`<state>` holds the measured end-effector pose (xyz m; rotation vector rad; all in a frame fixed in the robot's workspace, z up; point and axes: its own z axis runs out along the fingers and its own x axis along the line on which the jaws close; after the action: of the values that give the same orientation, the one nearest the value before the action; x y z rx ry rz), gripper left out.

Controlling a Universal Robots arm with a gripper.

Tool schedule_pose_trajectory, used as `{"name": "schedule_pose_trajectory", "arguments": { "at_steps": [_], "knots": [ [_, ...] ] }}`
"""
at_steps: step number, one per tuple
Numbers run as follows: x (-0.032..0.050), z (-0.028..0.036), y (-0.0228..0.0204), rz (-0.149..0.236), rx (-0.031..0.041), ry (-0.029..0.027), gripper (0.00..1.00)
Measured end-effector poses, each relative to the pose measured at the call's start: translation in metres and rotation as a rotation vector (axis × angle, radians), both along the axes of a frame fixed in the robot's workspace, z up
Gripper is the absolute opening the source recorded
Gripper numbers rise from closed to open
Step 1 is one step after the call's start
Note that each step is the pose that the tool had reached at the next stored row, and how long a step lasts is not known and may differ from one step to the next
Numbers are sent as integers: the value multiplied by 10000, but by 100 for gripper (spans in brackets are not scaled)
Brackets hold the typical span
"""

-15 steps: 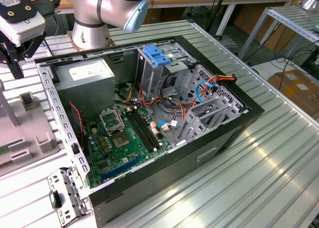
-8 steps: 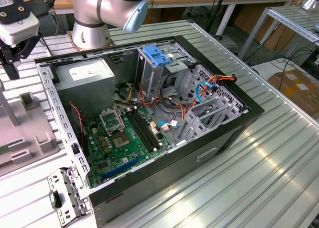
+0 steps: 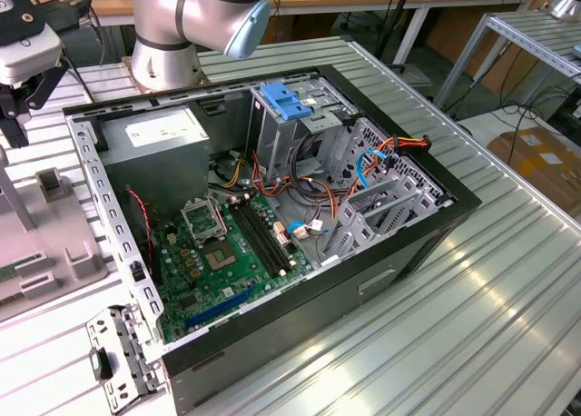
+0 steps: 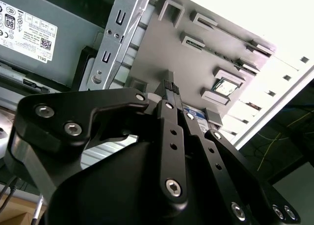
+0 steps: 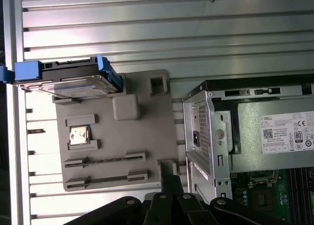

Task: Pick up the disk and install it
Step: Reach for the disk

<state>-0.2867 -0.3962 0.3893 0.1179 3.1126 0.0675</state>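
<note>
Ribbed aluminium table [image 5: 147,28], grey fixture [image 5: 140,131], disk [image 5: 64,80] apparently at its edge.

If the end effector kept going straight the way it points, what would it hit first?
The end effector would most likely hit the grey fixture plate, near its end beside the computer case; depth is unclear. The disk lies at the plate's other end, off that line.
</note>
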Motion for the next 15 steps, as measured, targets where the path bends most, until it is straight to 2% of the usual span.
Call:
{"name": "schedule_pose_trajectory", "arguments": {
  "at_steps": [5,15],
  "knots": [
    [-6,-1,0,-1,1,0,11],
    [-86,-4,0,-1,1,0,11]
  ]
}}
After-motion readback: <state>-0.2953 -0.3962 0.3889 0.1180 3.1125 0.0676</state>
